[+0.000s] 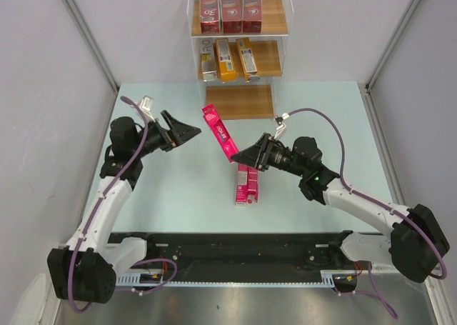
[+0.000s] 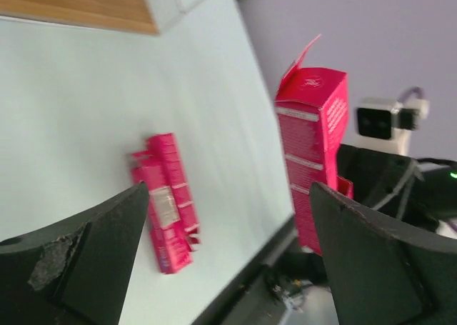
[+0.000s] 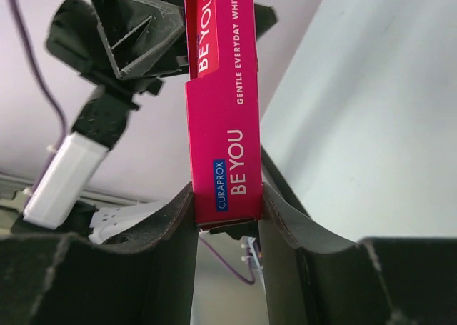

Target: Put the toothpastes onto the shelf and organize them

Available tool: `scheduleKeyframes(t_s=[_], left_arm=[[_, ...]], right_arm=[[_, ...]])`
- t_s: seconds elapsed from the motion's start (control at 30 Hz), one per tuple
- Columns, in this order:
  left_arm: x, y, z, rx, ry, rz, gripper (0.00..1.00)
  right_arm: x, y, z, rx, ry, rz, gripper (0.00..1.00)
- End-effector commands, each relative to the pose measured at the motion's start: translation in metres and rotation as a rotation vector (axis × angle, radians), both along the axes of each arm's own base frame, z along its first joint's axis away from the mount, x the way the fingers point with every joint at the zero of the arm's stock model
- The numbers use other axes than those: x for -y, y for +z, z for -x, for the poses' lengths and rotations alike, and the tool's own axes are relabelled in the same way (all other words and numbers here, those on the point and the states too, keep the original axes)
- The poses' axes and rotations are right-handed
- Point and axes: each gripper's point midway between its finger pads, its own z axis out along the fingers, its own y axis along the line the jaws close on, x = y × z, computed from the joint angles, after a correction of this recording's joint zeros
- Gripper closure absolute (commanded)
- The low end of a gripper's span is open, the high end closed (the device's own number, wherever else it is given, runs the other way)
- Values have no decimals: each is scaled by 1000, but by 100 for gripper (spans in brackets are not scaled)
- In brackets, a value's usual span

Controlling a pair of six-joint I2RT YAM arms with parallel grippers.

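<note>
Pink Curaprox carton [image 3: 221, 111] is clamped in the right claw [image 1: 239, 153], tilted above two pink cartons [image 1: 247, 183] lying side by side on the tabletop [image 1: 164, 189]. Left claw [image 1: 187, 132] hangs open, empty. Shelf [image 1: 239, 101] holds three dark red cartons [image 1: 230, 8] on top and two orange-yellow cartons [image 1: 227, 59] and one whitish-grey carton on the middle tier.

Three dark red cartons [image 1: 230, 8]. Two orange-yellow cartons [image 1: 228, 59], one whitish-grey carton. One raised pink carton [image 1: 220, 132]; two flat pink cartons [image 1: 246, 184] mid-worktop. One three-tier shelf [image 1: 239, 101] at far edge. Two arms: left arm [image 1: 107, 203], right arm [image 1: 364, 203].
</note>
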Motion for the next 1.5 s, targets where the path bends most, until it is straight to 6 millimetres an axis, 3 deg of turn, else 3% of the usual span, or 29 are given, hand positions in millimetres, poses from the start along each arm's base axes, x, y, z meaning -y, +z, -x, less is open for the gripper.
scheduleKeyframes(t_s=[0.0,0.27,0.5,0.67,0.8,0.87,0.93,0.97,1.03,1.1,1.13,1.17,1.2,1.23,1.33,1.37,1.43,1.47], left_arm=[[-45,-24,-9,-24,232,-302,0],[-112,-31,-11,-100,579,-663,0],[-128,-28,-1,-116,662,-774,0],[-124,-25,0,-81,638,-761,0],[-115,-26,-1,-61,589,-751,0],[-108,-30,-2,-53,540,-749,0],[-104,-36,-3,-69,510,-752,0],[-102,-38,-2,-73,497,-750,0],[-100,-41,-1,-79,489,-748,0],[-100,-43,0,-76,483,-746,0],[-99,-43,1,-75,482,-742,0],[-98,-42,2,-72,477,-738,0],[-97,-42,3,-71,471,-736,0],[-97,-42,3,-71,467,-734,0],[-93,-41,5,-67,455,-715,0],[-92,-40,6,-63,452,-709,0],[-92,-41,7,-61,447,-705,0],[-92,-41,8,-62,447,-704,0]], right_arm=[[15,-3,-9,38,-63,66,78],[13,-30,-18,18,-78,140,78],[4,-45,-30,-2,-74,138,79],[-3,-57,-53,-48,-95,136,80],[-15,-74,-81,-88,-131,138,81],[-18,-69,-97,-106,-155,97,81],[-18,-84,-115,-158,-197,98,82],[-22,-73,-125,-138,-208,79,82],[-25,-83,-143,-150,-237,94,82],[-30,-77,-161,-147,-265,74,82],[-30,-92,-171,-173,-283,85,82],[-33,-81,-182,-162,-300,49,82],[-34,-83,-189,-167,-311,42,82],[-35,-100,-199,-199,-328,52,83],[-39,-97,-225,-212,-375,-6,83],[-41,-112,-233,-234,-392,-2,83],[-45,-107,-249,-232,-416,-28,82],[-46,-119,-256,-245,-439,-17,82]])
